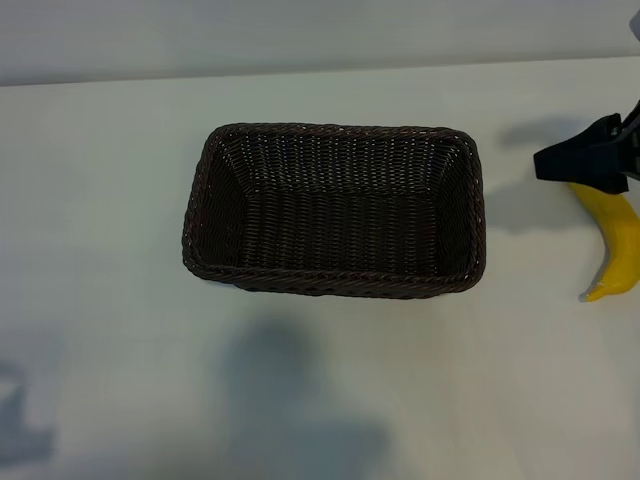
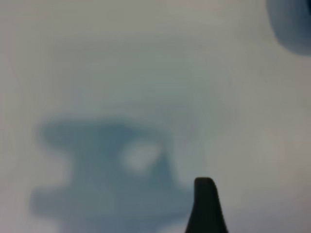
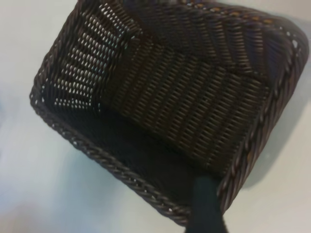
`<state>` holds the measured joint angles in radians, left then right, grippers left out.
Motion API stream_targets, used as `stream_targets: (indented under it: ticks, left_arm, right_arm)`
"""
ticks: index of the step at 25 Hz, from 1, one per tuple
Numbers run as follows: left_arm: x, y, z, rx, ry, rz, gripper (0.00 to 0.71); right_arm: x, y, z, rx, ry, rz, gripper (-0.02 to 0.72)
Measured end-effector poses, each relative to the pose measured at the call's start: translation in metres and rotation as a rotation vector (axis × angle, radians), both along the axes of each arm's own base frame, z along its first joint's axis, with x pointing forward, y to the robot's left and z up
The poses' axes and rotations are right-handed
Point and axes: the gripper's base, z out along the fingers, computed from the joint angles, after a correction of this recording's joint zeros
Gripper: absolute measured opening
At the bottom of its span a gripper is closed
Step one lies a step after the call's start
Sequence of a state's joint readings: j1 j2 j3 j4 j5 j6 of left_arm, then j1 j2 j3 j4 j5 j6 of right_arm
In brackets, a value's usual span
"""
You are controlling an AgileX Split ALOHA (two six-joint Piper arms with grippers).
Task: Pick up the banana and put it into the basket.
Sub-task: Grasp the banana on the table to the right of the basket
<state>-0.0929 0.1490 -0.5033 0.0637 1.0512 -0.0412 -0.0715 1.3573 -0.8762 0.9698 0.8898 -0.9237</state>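
The banana [image 1: 618, 250] lies on the tabertop's right edge area, well apart from the basket [image 1: 200, 215], which sits empty mid-tabletop [image 1: 100, 150]. The right gripper [image 1: 590, 160] hangs right over the banana's upper end, fingers spread fairly wide; contact is hard to judge, probably none yet. This is the grasp step: next it must lower, close, then carry leftward. The left gripper [image 2: 206, 204] idles over bare tabletop, fingers apart.

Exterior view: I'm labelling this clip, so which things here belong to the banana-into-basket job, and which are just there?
Part of the job:
- banana, on the table right of the basket, outside it
- basket, nothing in it
- right hand, over the banana's upper end

Just there:
- table
- left hand, only a fingertip shows, over bare table
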Motion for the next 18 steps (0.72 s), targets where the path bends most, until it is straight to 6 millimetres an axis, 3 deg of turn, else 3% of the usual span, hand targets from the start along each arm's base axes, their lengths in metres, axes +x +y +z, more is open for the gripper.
stream_targets:
  ticks: [9, 18]
  left_arm:
    - [-0.014, 0.001, 0.000, 0.000, -0.088, 0.147, 0.547]
    - [-0.024, 0.001, -0.001, 0.000, -0.153, 0.155, 0.547]
  right_arm:
    - [0.005, -0.004, 0.000, -0.004, -0.011, -0.076, 0.534]
    - [0.013, -0.012, -0.005, -0.060, 0.003, -0.180, 0.534]
